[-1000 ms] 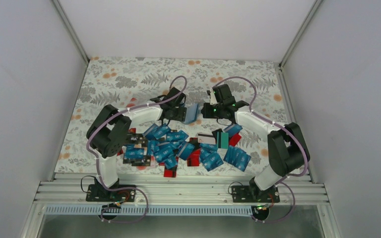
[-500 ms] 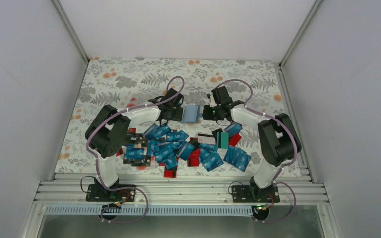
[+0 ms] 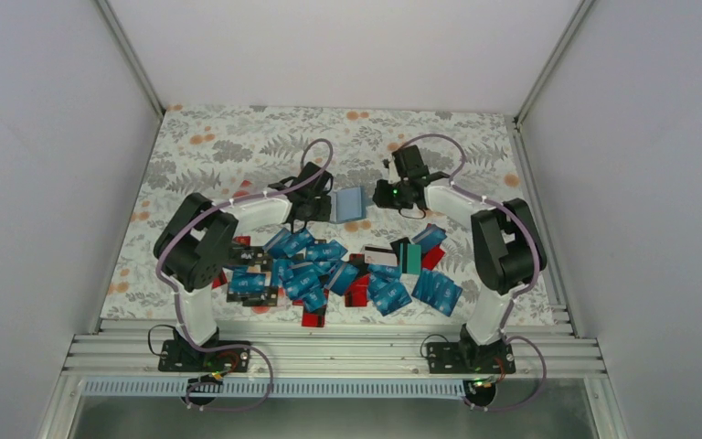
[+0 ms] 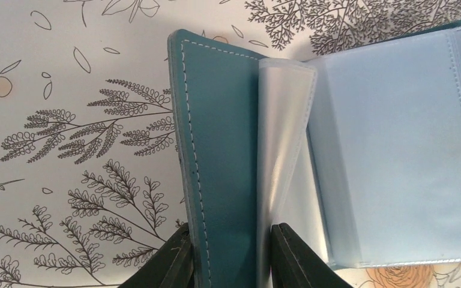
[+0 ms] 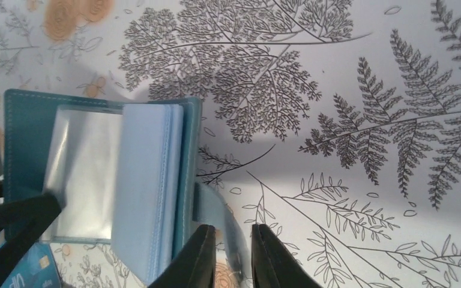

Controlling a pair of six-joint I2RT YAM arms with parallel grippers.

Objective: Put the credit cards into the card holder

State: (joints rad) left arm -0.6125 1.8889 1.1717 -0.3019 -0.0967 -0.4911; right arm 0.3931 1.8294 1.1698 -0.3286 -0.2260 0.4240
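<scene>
The teal card holder (image 3: 352, 203) lies spread on the floral cloth between my two grippers, its clear sleeves (image 4: 390, 150) facing up. My left gripper (image 4: 229, 228) is closing on the holder's teal cover (image 4: 222, 120), one finger at the stitched outer edge and the other against a clear sleeve. In the top view the left gripper (image 3: 327, 207) sits at the holder's left side. My right gripper (image 5: 233, 231) stands narrowly open at the holder's right edge, with the holder's strap (image 5: 207, 204) loose between its fingers. The credit cards (image 3: 329, 265), mostly blue with some red and black, lie heaped nearer the arm bases.
A teal-green card (image 3: 411, 256) lies among the right part of the heap. White walls (image 3: 64, 183) enclose the table on both sides and at the back. An aluminium rail (image 3: 329, 352) runs along the near edge by the arm bases.
The holder has shifted slightly away from the bases, from tilted to spread out. The left jaws are closing onto its cover. The right jaws have parted slightly and the right arm drew in leftward.
</scene>
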